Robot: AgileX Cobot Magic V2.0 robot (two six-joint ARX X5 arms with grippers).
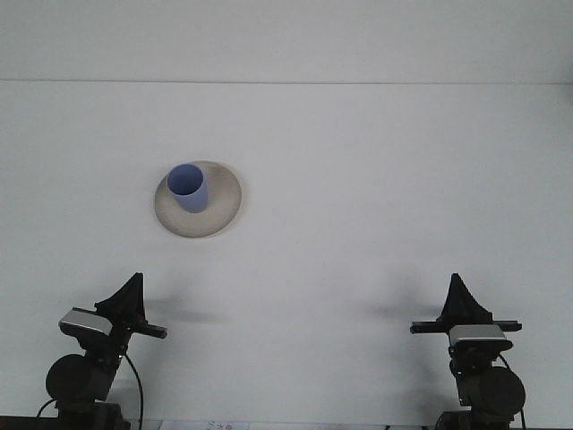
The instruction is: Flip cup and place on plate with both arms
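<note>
A blue cup [188, 186] is seen upright, mouth open, on a beige plate [222, 206] left of centre on the white table [376, 197]. Two grippers are parked low in the frame — the left gripper [131, 288] at lower left, the right gripper [458, 289] at lower right — well apart from the plate.

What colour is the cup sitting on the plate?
Light blue; the cup shows clearly in the front view, on a beige plate.
</note>
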